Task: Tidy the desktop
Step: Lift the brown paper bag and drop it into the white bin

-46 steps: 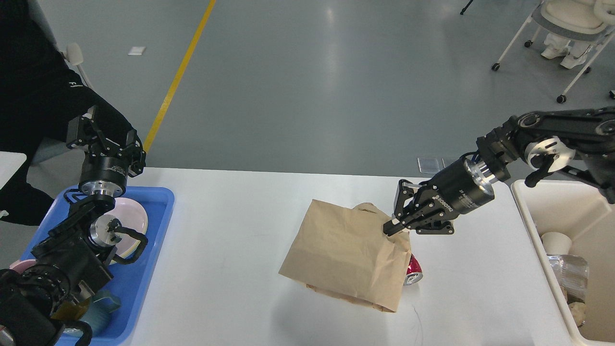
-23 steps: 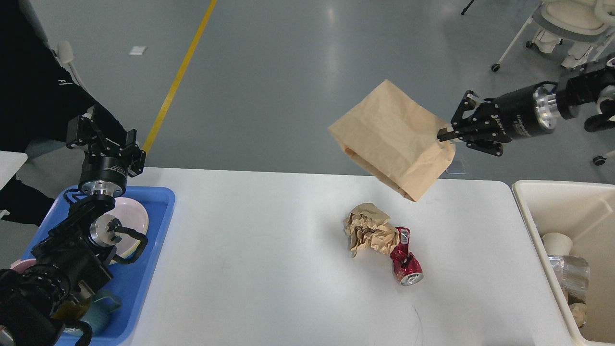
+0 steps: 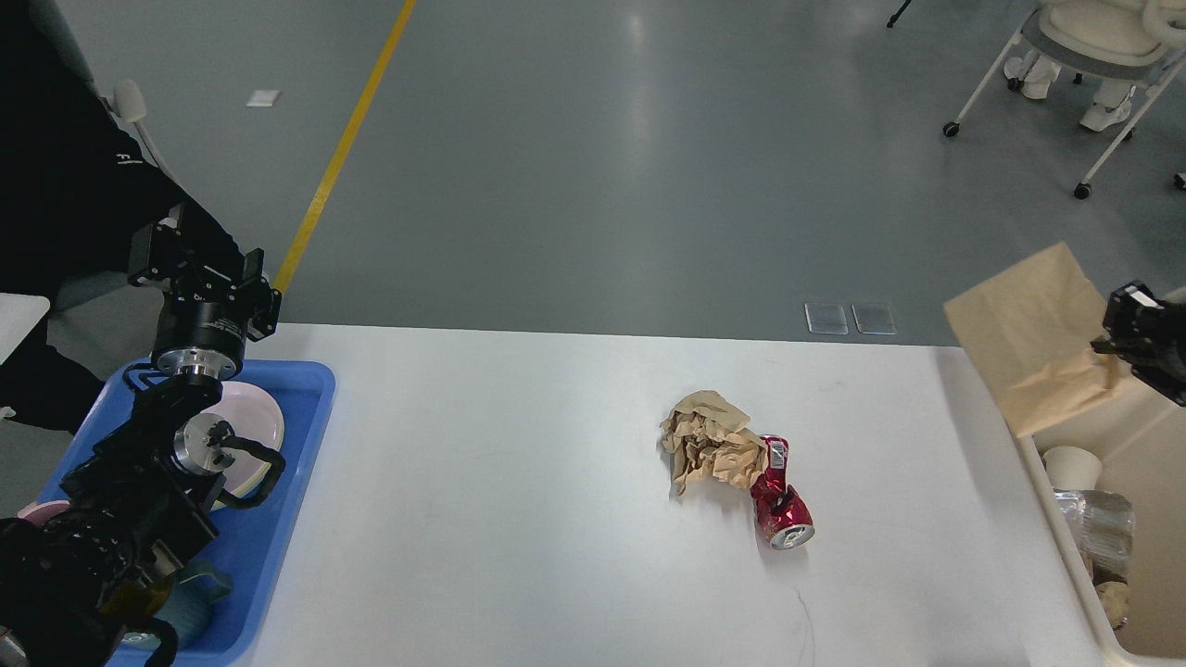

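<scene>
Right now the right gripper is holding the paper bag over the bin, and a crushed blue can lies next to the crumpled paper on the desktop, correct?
One detail is off: the head view shows the crushed can is red, not blue. The rest stands.

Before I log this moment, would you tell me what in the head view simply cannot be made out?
- Right gripper: mostly cut off by the right edge, so its finger state is unreadable, though the paper bag hangs from it.
- Cream bin: cut by the right and bottom edges; the bag covers its far end.
- Blue tray: the left arm hides most of its dishes.
- Crushed red can: label too small to read.
</scene>
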You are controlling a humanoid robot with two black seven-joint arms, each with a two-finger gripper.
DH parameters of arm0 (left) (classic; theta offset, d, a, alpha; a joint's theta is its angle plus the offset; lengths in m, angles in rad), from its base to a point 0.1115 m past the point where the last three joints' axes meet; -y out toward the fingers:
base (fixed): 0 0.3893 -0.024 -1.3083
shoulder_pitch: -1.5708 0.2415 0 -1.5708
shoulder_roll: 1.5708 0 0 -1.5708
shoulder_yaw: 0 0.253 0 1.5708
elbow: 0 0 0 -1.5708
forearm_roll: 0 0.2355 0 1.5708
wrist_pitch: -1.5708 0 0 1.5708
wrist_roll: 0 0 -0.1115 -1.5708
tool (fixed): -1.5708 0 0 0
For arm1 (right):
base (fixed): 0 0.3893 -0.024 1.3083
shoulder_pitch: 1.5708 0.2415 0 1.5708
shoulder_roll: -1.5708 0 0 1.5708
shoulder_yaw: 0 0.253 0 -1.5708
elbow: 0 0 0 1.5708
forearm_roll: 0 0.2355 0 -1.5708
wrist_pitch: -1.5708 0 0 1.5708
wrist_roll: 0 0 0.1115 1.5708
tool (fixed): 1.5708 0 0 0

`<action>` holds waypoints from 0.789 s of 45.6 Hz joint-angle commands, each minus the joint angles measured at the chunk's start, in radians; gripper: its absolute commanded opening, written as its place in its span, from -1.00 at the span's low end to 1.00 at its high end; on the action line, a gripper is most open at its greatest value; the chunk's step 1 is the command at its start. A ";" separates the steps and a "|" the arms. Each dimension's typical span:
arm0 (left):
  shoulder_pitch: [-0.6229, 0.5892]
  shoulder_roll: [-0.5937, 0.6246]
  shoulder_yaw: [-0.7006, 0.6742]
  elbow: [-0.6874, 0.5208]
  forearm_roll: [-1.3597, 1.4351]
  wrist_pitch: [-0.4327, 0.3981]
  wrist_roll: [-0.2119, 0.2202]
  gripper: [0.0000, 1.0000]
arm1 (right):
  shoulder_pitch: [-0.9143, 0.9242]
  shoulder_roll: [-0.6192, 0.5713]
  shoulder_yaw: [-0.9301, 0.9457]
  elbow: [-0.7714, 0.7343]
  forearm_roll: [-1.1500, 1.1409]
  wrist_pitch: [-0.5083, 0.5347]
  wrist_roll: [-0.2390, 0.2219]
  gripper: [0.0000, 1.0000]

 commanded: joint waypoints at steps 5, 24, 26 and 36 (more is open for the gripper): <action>0.001 0.000 0.000 0.000 -0.001 0.000 0.000 0.92 | -0.116 -0.062 -0.003 -0.004 0.000 -0.158 0.000 -1.00; 0.001 0.000 0.000 0.000 -0.001 0.000 0.000 0.92 | -0.214 -0.035 -0.006 -0.022 -0.005 -0.172 0.002 0.98; 0.000 0.000 0.000 0.000 0.001 0.000 0.000 0.92 | -0.216 -0.029 -0.006 -0.021 -0.006 -0.172 0.002 0.98; 0.001 0.000 0.000 0.000 0.001 0.000 0.000 0.92 | -0.162 0.065 -0.052 -0.013 -0.018 -0.172 0.002 0.98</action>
